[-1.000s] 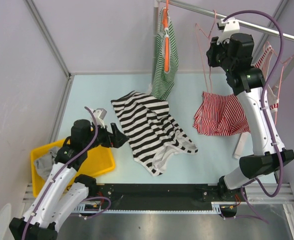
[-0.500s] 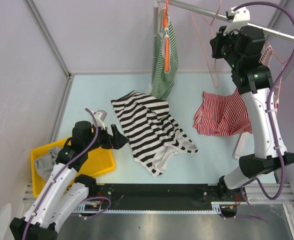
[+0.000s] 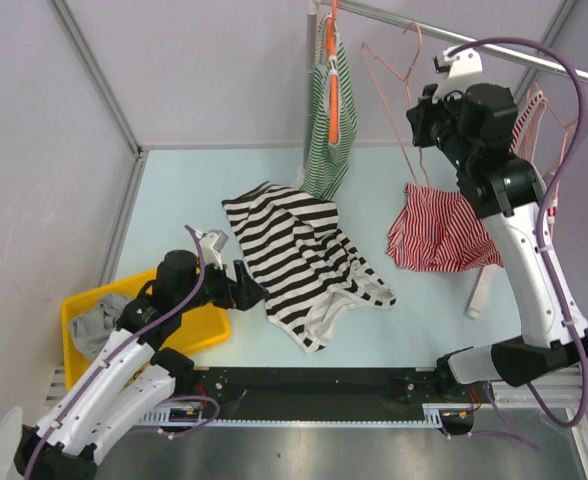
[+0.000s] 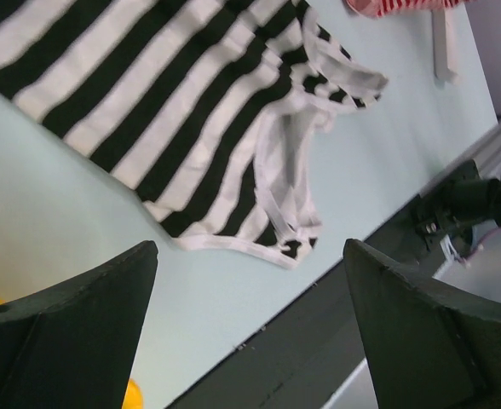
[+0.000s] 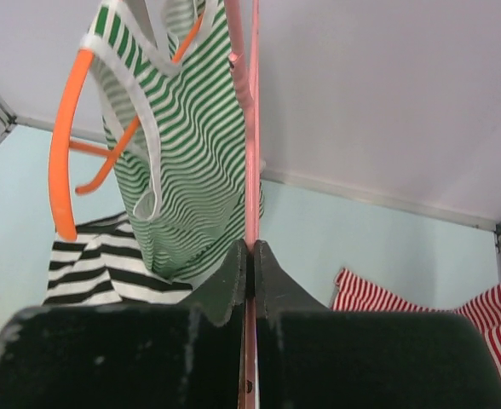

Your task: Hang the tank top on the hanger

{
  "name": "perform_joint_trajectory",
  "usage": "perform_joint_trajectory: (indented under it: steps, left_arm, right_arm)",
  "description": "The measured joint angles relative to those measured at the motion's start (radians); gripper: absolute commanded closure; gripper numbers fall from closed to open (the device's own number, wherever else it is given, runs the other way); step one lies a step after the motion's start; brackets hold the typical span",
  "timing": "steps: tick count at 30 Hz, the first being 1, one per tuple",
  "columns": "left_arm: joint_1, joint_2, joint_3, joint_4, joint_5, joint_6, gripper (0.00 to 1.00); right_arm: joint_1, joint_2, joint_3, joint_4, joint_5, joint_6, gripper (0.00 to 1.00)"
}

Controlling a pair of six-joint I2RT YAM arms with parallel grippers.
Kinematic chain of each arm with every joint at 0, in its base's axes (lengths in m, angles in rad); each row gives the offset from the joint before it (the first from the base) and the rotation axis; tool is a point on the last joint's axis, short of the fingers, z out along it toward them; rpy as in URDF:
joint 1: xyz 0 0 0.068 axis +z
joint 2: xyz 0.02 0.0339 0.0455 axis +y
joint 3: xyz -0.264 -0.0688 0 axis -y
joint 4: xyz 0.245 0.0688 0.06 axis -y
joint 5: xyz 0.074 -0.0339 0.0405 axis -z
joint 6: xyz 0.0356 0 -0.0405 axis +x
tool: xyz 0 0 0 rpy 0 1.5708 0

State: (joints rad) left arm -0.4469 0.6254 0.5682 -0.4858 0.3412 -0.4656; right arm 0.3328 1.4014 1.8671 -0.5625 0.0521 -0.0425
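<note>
Near the table's (image 3: 174,200) front edge, the left gripper (image 3: 242,285) (image 4: 249,247) was held low over the surface with its jaws spread wide and nothing between them, just beside the near-left edge of the tank top (image 3: 299,255) (image 4: 174,102). To its left stood a yellow bin (image 3: 204,325) containing a crumpled grey cloth (image 3: 94,325). The tank top lay flat but rumpled at mid-table, its black and white stripes running diagonally and its pale-edged end bunched toward the front right; it was on no hanger. Farther right, a red-and-white striped top (image 3: 444,230) hung from the right end of the rail, well apart from the tank top. At the far edge, a green-and-white striped top (image 3: 332,120) (image 5: 191,170) hung on an orange hanger (image 3: 332,90) (image 5: 63,153) from the metal rail (image 3: 494,45). The right gripper (image 3: 419,115) (image 5: 250,251) was raised near that rail with its jaws closed tight on the thin wire of the pink hanger (image 3: 389,115) (image 5: 252,128), which stood upright from the fingertips in the right wrist view. The hanger was thus held high at the back right, well apart from the tank top.
</note>
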Motion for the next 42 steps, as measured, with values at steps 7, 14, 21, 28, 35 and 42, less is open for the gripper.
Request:
perform_joint_trajectory:
  steps: [7,14,21,28,35,42]
  left_arm:
    - [-0.257,0.028,-0.035,0.045,-0.115,-0.106,0.13]
    - [-0.491,0.070,-0.176,0.176,-0.213,-0.277,0.17]
    - [-0.589,0.189,-0.347,0.392,-0.268,-0.462,0.21]
    - [-0.589,0.214,-0.425,0.605,-0.341,-0.595,0.23]
    - [-0.589,0.335,-0.430,0.725,-0.382,-0.680,0.20]
    - [-0.589,0.466,-0.397,0.816,-0.412,-0.748,0.53]
  right_arm:
    - [0.055,-0.172,-0.167,-0.018,0.055,-0.004,1.00]
    - [0.097,-0.373,-0.356,-0.060,0.097,0.014,1.00]
    - [0.129,-0.515,-0.541,-0.105,0.087,0.080,1.00]
    - [0.154,-0.554,-0.655,-0.131,0.035,0.144,1.00]
    - [0.189,-0.552,-0.692,-0.129,0.010,0.171,1.00]
    - [0.201,-0.545,-0.692,-0.113,-0.005,0.174,1.00]
